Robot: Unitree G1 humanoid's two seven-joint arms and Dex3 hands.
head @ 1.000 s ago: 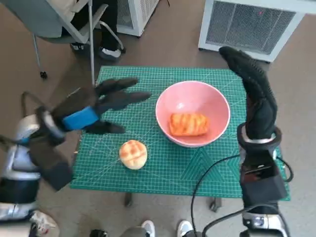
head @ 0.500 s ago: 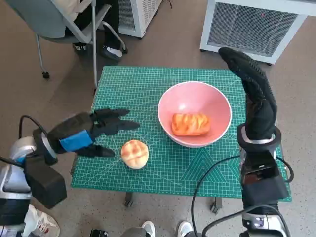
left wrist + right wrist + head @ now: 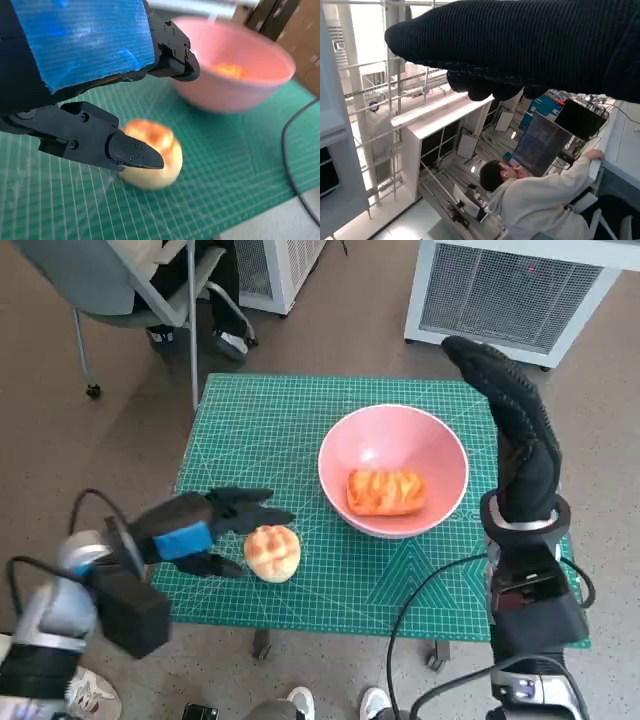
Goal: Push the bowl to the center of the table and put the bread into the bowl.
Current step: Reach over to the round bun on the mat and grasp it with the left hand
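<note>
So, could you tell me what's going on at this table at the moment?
The robot's left hand is open right beside a round bread roll on the green mat, fingers either side of it but not gripping. The pink bowl sits near the middle of the table with a glazed pastry in it. The right hand is raised beside the bowl, holding nothing.

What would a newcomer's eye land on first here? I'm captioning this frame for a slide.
The pink bowl at the middle of the green mat, a striped bread lying inside. Next, the left hand with fingers apart beside a round bun near the mat's front edge, and the right hand raised beside the bowl.
</note>
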